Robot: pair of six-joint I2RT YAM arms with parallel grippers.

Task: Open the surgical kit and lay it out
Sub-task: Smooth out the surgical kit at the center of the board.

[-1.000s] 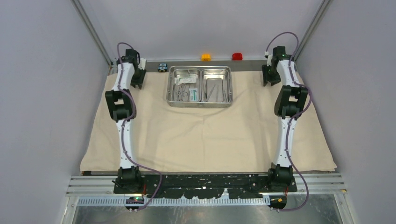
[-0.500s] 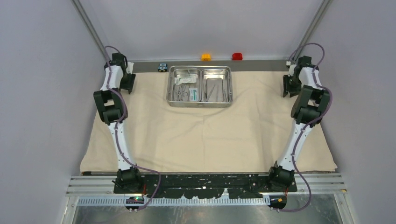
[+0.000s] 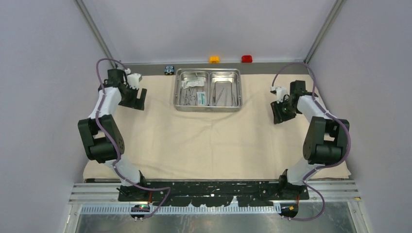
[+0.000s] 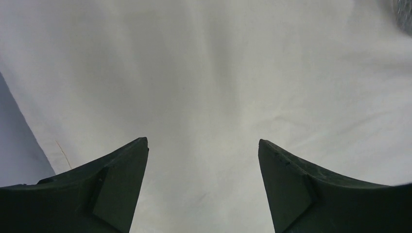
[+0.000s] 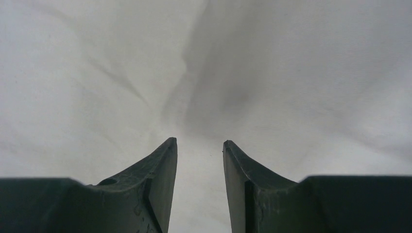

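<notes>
Two arms had drawn back from the far corners of the cloth (image 3: 214, 141) over the last second, and both now hung over it on either side of the tray (image 3: 208, 110).

1. Cloth: spread flat over most of the table, with light creases. No fold remained over the tray. Judged fully opened.
2. Tray: stood at the far centre of the cloth, apparently unmoved.
3. Left gripper (image 3: 137, 99): sat near the far left of the cloth, left of the tray and apart from it. Its jaws had widened and stood far apart, holding nothing; the wrist view showed only bare cloth between them (image 4: 203, 141).
4. Right gripper (image 3: 279, 115): sat right of the tray and somewhat nearer. Its jaws stood partly apart with a narrow gap (image 5: 200, 141). Nothing was gripped; a crease lay ahead of the tips.
5. Forceps (image 3: 189, 95) and packet (image 3: 200, 97): in the left compartment.
6. Thin tools (image 3: 223, 94): in the right compartment.

Finding: unwrapping appeared done and the cloth released. Laying out had not yet begun, as every instrument remained in the tray.
</notes>
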